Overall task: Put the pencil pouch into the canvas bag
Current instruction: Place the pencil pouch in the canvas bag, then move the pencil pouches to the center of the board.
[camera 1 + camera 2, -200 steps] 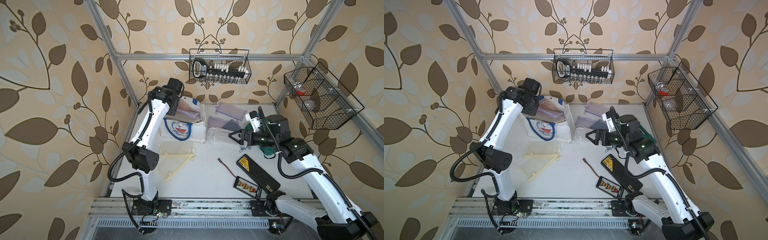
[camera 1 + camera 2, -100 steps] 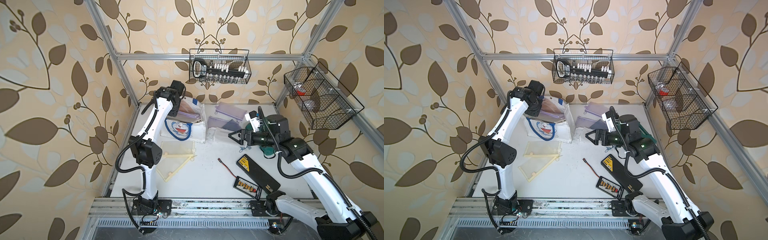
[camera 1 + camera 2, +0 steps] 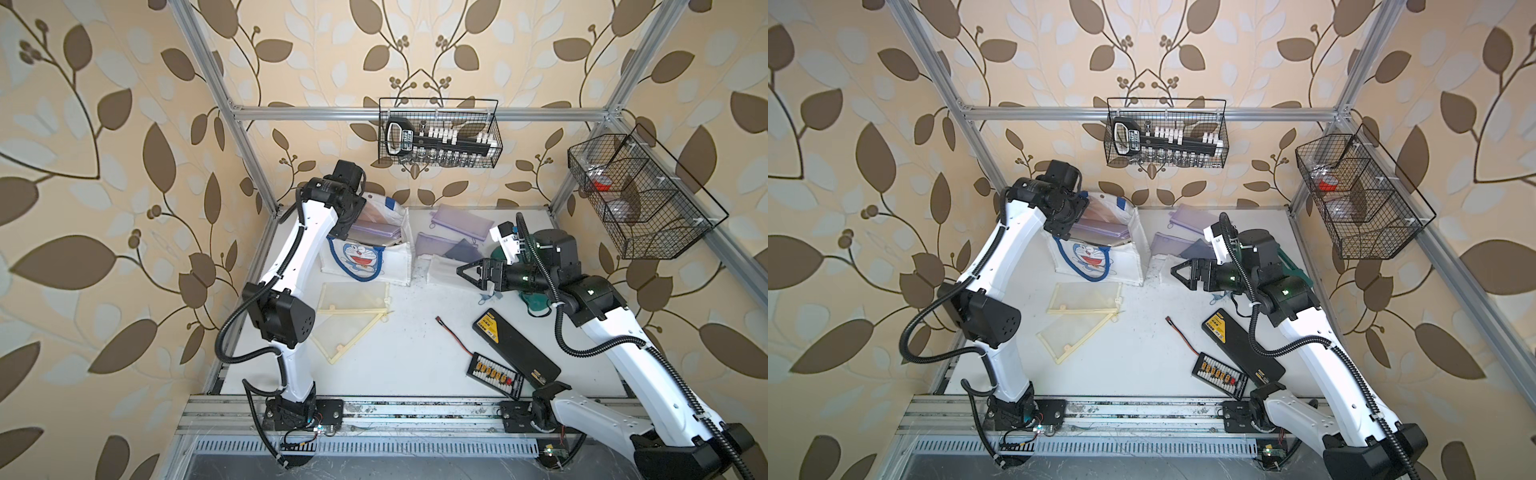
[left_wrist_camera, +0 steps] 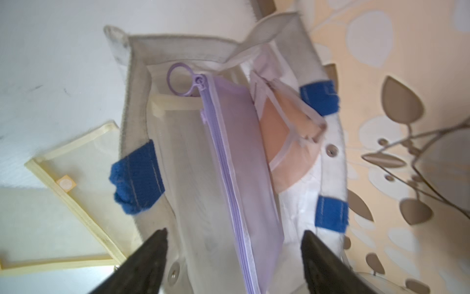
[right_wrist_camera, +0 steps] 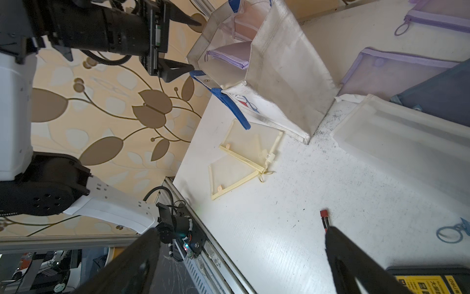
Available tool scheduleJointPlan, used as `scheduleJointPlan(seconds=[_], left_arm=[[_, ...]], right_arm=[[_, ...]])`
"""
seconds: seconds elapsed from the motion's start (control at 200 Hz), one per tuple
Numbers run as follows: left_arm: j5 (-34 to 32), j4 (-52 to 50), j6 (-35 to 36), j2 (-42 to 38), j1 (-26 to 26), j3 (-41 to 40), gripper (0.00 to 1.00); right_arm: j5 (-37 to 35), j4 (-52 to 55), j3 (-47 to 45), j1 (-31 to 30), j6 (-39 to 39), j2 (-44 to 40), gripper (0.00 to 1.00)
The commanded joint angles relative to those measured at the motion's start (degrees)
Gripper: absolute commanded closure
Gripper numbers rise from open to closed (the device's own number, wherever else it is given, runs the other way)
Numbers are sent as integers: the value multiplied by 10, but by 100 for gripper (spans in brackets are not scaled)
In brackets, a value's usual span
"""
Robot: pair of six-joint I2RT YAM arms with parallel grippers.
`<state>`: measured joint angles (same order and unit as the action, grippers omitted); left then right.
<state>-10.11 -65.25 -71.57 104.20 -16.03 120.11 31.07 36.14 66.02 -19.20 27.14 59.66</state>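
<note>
pencil pouch (image 4: 244, 147) (purple), inside canvas bag (image 4: 178, 46)

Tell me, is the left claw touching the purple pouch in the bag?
Apart. In the left wrist view the left gripper stands open wide, each finger clear of the purple pouch lying inside the canvas bag.

The yellow label (image 5: 432, 285) on the black case (image 5: 432, 270) shows Chinese characters, not legible.

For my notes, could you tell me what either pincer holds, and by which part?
Nothing: left pincer open above the canvas bag, right pincer open, empty.
</note>
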Motion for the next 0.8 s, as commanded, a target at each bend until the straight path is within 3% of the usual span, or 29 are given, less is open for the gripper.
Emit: scheduleJointPlan(seconds=[0.0, 0.085, 0.245, 0.345, 0.45, 0.56, 0.685, 0.795], left_arm=[[86, 47, 129, -108, 4, -75, 2], [135, 75, 172, -199, 4, -188, 1], [156, 141, 202, -402, 7, -422, 1], [169, 142, 222, -469, 25, -511, 1], [153, 100, 259, -491, 52, -553, 1], [155, 128, 308, -494, 100, -607, 1], [133, 168, 320, -446, 133, -640, 1], [160, 226, 304, -395, 175, -658, 1]], right_arm=[[1, 4, 8, 2, -8, 2, 0], [-11, 18, -2, 2, -9, 1, 0], [-12, 24, -20, 1, -10, 8, 0], [-23, 24, -22, 0, -12, 13, 0], [-37, 32, -20, -3, -20, 18, 0], [-35, 32, -33, -4, -18, 11, 0], [-32, 32, -43, -11, -11, -2, 0], [-30, 37, -42, -12, -8, -8, 0]])
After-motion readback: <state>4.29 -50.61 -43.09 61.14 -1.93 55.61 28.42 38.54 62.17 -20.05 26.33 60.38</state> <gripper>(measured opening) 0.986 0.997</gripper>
